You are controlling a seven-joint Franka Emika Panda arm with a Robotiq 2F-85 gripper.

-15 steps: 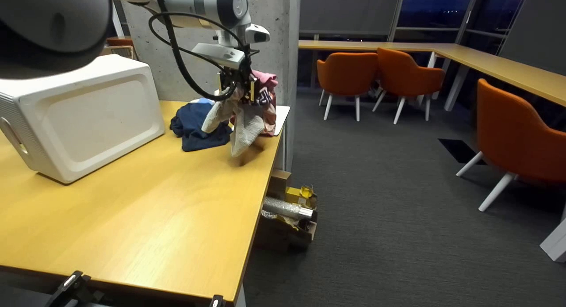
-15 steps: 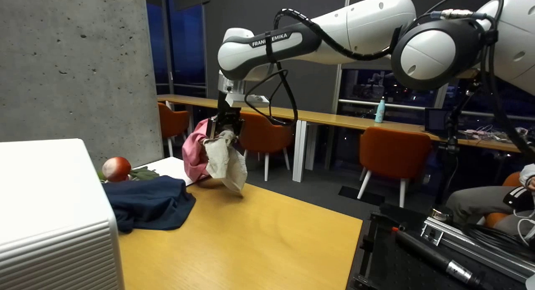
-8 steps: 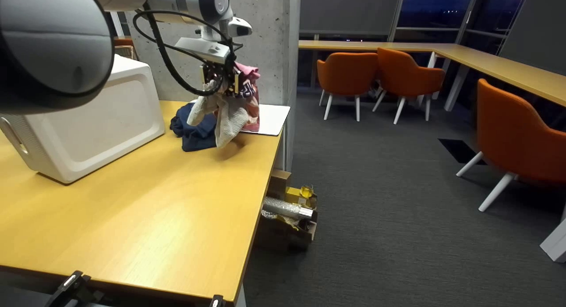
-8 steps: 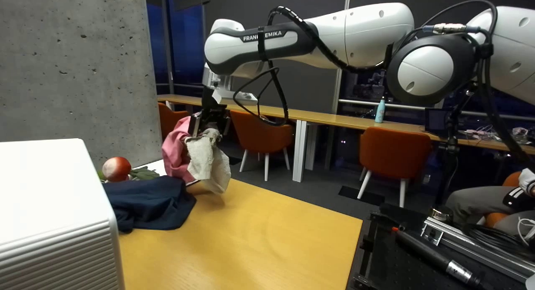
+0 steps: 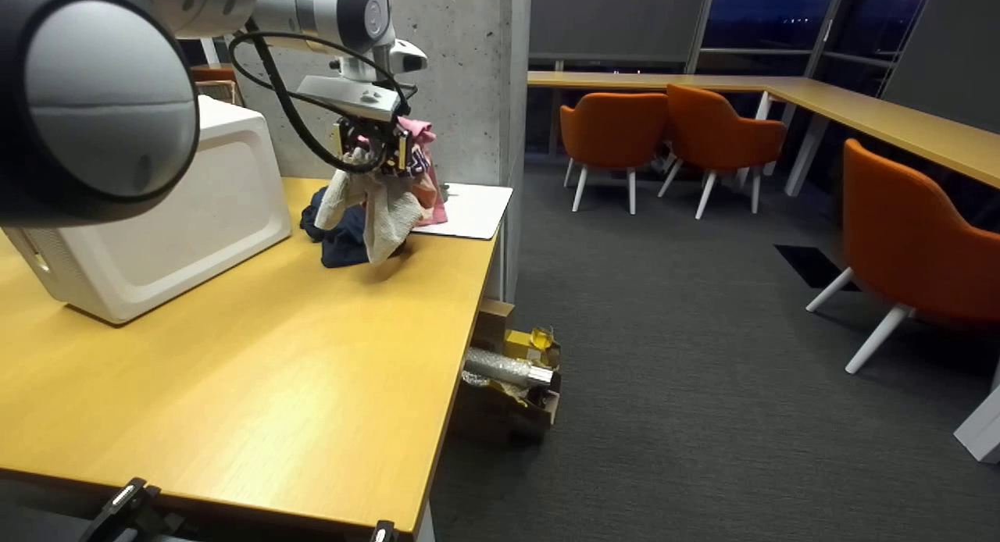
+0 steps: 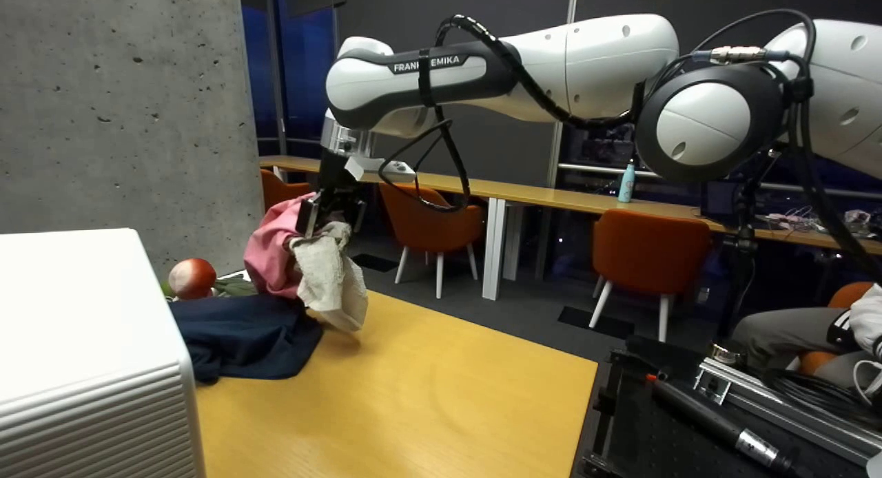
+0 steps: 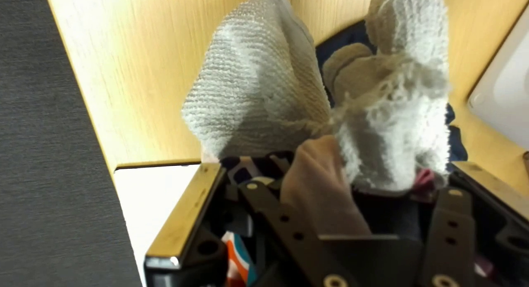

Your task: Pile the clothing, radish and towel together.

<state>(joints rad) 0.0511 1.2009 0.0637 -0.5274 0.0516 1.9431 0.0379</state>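
Towel point(image 6: 332, 282) — held bunched with pink clothing point(image 6: 272, 251) in the gripper point(image 6: 331, 226), spread wide around both, hanging near navy clothing point(image 6: 251, 333); probably the carrying step — next, bring over navy clothing and radish point(image 6: 192, 279), lower gently, then let go

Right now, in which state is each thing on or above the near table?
Gripper: holding, jaws apart.
White towel: bunched, gripped, ends hanging.
Pink cloth: bunched against the gripper.
Navy clothing: crumpled on the table.
Radish: lying ungripped.
White box: standing.
White board: lying flat.

In an exterior view, the radish point(image 6: 193, 279) lies behind clothing point(image 6: 251, 337).
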